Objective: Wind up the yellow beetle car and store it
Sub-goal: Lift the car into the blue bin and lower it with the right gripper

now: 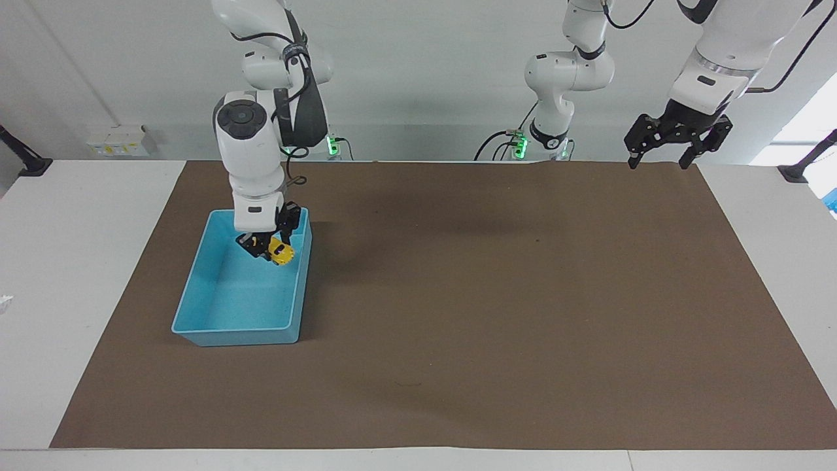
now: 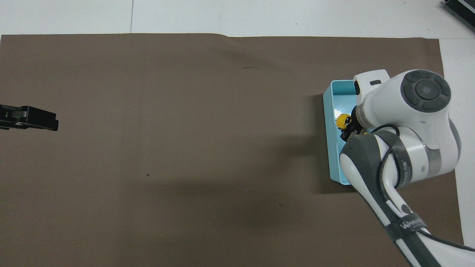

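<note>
Right tool [image 1: 269, 246] clamped on car [image 1: 280, 251], held tilted over bin [image 1: 196, 307] near tabletop's right-arm end, ready for dropping in; left tool [image 1: 662, 159] open, waiting.

White counter [image 1: 98, 261] under a large brown mat [image 1: 497, 314] spread over most of its top, bare white margins showing at 3 and 9 o'clock. Plain pale wall [image 1: 418, 78] along the 12 o'clock edge. Small white socket box [image 1: 118, 140] low on that wall near 10 o'clock. Black clamp mounts [image 1: 26, 163] at 9 and 3 o'clock counter corners. Bright daylight from a window patch [image 1: 801, 131] toward 2 o'clock. Even, soft lighting, faint shadows on the mat.
</note>
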You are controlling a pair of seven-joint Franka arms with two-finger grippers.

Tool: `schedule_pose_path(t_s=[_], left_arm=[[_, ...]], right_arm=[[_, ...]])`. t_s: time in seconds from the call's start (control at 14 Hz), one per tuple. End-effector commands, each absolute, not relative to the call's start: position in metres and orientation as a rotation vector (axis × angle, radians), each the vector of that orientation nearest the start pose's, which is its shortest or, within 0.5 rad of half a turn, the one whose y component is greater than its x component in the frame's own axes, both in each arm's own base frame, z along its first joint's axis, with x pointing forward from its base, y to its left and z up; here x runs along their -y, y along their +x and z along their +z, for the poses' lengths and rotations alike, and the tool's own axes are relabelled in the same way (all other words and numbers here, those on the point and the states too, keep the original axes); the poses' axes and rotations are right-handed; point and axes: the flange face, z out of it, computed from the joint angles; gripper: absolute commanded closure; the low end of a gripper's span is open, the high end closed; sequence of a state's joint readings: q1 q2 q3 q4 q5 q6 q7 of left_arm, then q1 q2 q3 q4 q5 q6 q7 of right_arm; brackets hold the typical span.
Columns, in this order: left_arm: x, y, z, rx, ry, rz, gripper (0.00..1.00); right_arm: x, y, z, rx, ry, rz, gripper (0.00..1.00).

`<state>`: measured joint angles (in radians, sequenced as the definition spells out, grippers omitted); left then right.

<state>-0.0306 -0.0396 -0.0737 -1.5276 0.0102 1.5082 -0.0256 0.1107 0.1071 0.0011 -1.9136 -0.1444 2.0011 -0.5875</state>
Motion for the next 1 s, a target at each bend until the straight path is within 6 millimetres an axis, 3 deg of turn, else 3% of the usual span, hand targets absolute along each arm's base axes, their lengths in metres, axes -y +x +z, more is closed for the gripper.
schedule_pose_path(t_s=[0.0, 0.14, 0.43, 0.93], left_arm=[[0.049, 0.525, 0.664, -0.082, -3.138, -0.017, 0.0], [0.048, 0.525, 0.663, -0.077, -3.138, -0.014, 0.0], [0.048, 0.525, 0.663, -0.079, -3.138, -0.014, 0.0], [0.048, 0.525, 0.663, -0.077, -3.138, -0.014, 0.0]], right_arm=[[-0.03, 0.571, 0.436, 0.929, -3.109, 0.097, 1.0], [-0.016, 0.566, 0.432, 0.776, -3.149, 0.113, 1.0], [-0.007, 0.559, 0.428, 0.393, -3.222, 0.174, 1.0], [-0.002, 0.56, 0.386, 0.034, -3.249, 0.275, 1.0]])
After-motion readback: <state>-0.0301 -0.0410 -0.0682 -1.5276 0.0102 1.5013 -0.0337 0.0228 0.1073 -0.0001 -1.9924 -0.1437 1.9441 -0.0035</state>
